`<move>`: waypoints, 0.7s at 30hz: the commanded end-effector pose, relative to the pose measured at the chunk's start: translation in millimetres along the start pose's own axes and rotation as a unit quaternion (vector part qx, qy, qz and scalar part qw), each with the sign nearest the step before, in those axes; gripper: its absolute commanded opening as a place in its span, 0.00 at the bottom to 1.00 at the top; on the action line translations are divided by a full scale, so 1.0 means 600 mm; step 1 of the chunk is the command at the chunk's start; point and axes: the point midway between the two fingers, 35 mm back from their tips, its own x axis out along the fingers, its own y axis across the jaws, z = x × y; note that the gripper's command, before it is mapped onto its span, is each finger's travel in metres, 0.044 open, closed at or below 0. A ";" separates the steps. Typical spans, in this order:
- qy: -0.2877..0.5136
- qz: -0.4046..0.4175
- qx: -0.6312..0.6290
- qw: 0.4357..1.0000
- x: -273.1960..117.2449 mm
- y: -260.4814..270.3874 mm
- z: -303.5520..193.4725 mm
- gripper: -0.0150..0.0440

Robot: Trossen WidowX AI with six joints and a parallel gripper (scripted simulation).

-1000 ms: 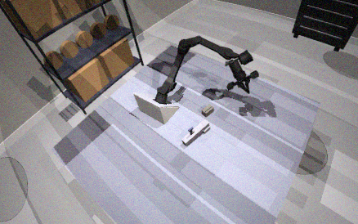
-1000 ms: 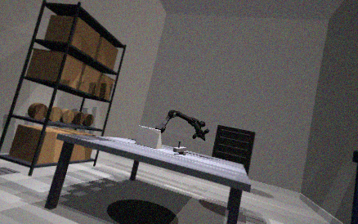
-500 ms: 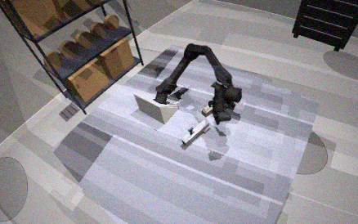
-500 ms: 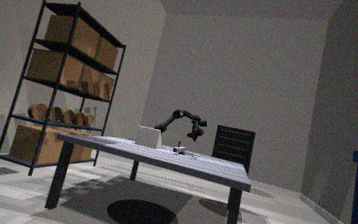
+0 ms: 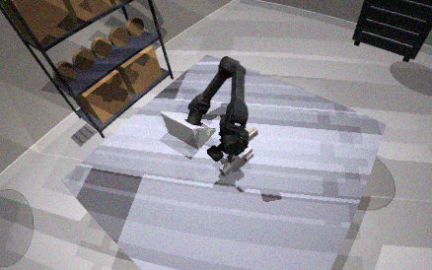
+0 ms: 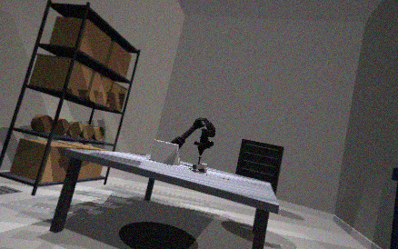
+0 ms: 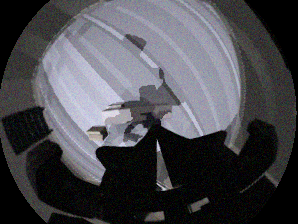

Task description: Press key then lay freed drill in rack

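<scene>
Standing upright, drill [image 5: 237, 163] pointing up

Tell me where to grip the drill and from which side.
Probably across the narrow width of the drill, mid-length, coming straight down: it stands upright as a thin dark piece in the long pale fixture. The gripper is shut on nothing, so open the fingers first.

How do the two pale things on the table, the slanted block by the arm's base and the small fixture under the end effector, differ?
The slanted block is larger, a plain wedge with one broad sloping face; the small fixture is a low, narrow piece. The block stands beside the arm's base, uncovered from above; the fixture is partly hidden beneath the shut end effector. Both are pale and rest on the striped table.
</scene>
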 end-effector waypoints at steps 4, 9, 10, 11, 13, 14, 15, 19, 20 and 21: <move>0.000 0.005 0.006 1.000 0.010 0.003 0.000 0.25; 0.000 0.006 0.007 1.000 0.022 0.007 -0.001 0.25; 0.000 0.006 0.007 1.000 0.024 0.008 -0.002 0.25; 0.000 0.006 0.007 1.000 0.024 0.008 -0.002 0.25; 0.000 0.006 0.007 1.000 0.024 0.008 -0.001 0.25; 0.000 0.006 0.007 1.000 0.025 0.007 -0.001 0.25; 0.000 0.006 0.007 1.000 0.025 0.007 0.000 0.25; 0.000 0.006 0.007 1.000 0.028 0.007 0.002 0.25; 0.000 0.006 0.007 1.000 0.028 0.006 0.002 0.25; 0.000 0.006 0.007 1.000 0.029 0.006 0.002 0.25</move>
